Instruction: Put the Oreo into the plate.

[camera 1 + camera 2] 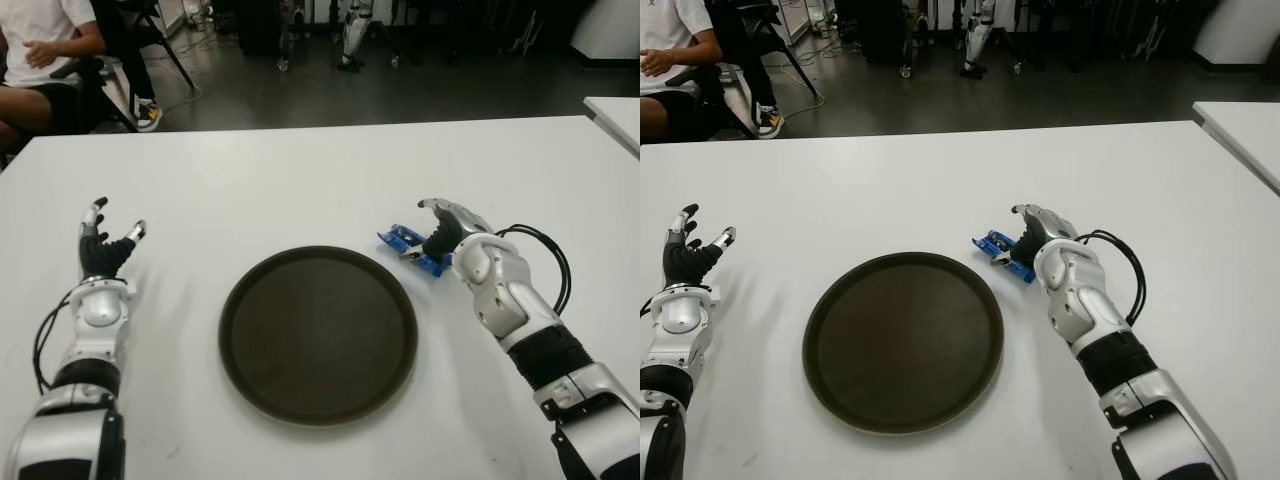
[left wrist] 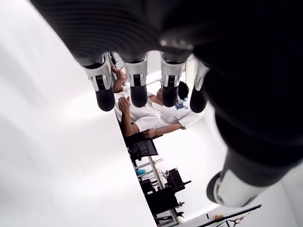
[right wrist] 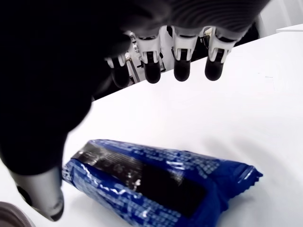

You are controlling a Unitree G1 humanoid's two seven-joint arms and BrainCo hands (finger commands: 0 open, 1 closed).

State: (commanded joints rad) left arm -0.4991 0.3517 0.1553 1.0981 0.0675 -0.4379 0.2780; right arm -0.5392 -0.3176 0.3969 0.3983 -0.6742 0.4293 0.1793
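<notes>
The Oreo (image 1: 413, 247) lies on the table (image 1: 300, 180) just right of the plate (image 1: 318, 335), under the right hand (image 1: 440, 232) (fingers spread, not gripping), while the left hand (image 1: 105, 245) shows left of the plate, fingers relaxed and empty

- Plate (image 1: 318, 335) on table (image 1: 300, 180), near its front-centre.
- Oreo pack (image 1: 413, 249) on table, just right of plate's far-right rim, apart from it.
- Right hand (image 1: 447, 232) over the pack.
- Left hand (image 1: 105, 250) well left of plate.
- Person (image 1: 40, 50) seated beyond table's far-left corner.
</notes>
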